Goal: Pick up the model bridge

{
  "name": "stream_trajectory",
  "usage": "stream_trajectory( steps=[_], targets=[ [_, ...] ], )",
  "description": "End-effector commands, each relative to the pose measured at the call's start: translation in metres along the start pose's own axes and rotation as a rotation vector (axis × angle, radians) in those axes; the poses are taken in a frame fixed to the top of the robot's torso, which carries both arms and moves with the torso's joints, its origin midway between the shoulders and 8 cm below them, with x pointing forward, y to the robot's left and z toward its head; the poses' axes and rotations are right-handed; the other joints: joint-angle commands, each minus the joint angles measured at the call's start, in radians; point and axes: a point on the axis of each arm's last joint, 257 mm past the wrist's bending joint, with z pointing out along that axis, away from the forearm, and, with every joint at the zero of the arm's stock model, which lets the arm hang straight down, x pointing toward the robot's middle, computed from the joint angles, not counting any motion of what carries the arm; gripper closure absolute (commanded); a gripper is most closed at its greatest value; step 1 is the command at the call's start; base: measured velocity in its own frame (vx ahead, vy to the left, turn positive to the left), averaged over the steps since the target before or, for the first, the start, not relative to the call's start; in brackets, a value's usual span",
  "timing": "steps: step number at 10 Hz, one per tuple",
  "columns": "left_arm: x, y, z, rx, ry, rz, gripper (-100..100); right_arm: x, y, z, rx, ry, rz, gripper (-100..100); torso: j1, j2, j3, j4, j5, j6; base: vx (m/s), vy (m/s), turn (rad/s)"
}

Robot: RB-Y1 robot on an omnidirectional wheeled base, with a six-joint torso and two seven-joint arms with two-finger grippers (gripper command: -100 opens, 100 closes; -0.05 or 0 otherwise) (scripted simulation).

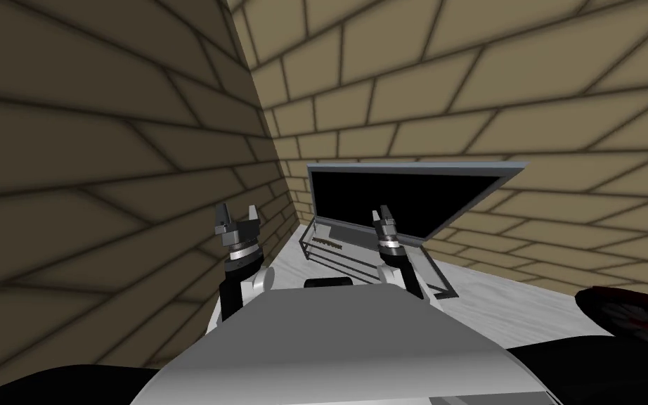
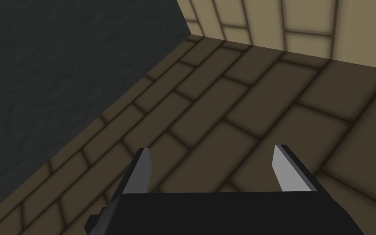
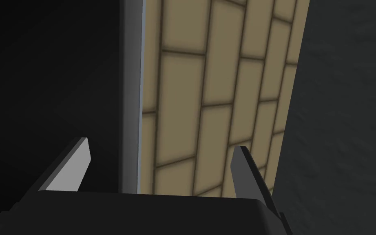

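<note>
A small, long, olive-toned piece, seemingly the model bridge (image 1: 327,244), lies on the top of a low grey stand (image 1: 347,261) by the corner of the room. My left gripper (image 1: 237,211) is raised left of the stand, well apart from the bridge, and its fingers (image 2: 142,173) stand open on nothing in front of a brick wall. My right gripper (image 1: 384,213) is up in front of the screen, right of the bridge. In the right wrist view that gripper (image 3: 162,142) is open and empty.
A wide black screen with a grey frame (image 1: 414,167) stands on the stand against the brick wall; its frame edge (image 3: 132,102) is close ahead of my right hand. A brick wall closes in on the left. A dark round object with red marks (image 1: 632,316) lies on the pale floor at right.
</note>
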Motion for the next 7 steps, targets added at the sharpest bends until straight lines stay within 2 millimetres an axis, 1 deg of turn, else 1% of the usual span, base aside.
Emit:
stream_trajectory(
  steps=[1, 2, 3, 4, 5, 6, 7],
  targets=[
    [0.0, 0.0, 0.0, 0.0, 0.0, 0.0, 0, 0.005, -0.013, -0.002, 0.028, 0.02, -0.013, -100, 0.0, 0.0, 0.0, 0.0, 0.0, 0.0, -0.004, 0.01, 0.123],
    [0.0, 0.0, 0.0, 0.0, 0.0, 0.0, 0, 0.013, -0.032, -0.009, 0.076, 0.053, -0.032, -100, 0.0, 0.0, 0.0, 0.0, 0.0, 0.0, -0.005, 0.014, 0.231],
    [0.0, 0.0, 0.0, 0.0, 0.0, 0.0, 0, 0.021, -0.052, -0.017, 0.128, 0.089, -0.054, -100, 0.0, 0.0, 0.0, 0.0, 0.0, 0.0, -0.005, 0.018, 0.401],
    [0.0, 0.0, 0.0, 0.0, 0.0, 0.0, 0, 0.028, -0.068, -0.025, 0.168, 0.126, -0.076, -100, 0.0, 0.0, 0.0, 0.0, 0.0, 0.0, -0.004, 0.019, 0.424],
    [0.0, 0.0, 0.0, 0.0, 0.0, 0.0, 0, 0.028, -0.074, -0.028, 0.182, 0.127, -0.077, -100, 0.0, 0.0, 0.0, 0.0, 0.0, 0.0, -0.001, 0.007, 0.092],
    [0.0, 0.0, 0.0, 0.0, 0.0, 0.0, 0, 0.035, -0.095, -0.041, 0.239, 0.167, -0.102, -100, -0.001, 0.0, 0.0, 0.0, 0.0, 0.001, -0.001, 0.016, 0.284],
    [0.0, 0.0, 0.0, 0.0, 0.0, 0.0, 0, 0.035, -0.095, -0.041, 0.239, 0.167, -0.102, -100, 0.0, 0.0, 0.0, 0.0, 0.0, 0.0, -0.001, 0.007, 0.127]
  ],
)
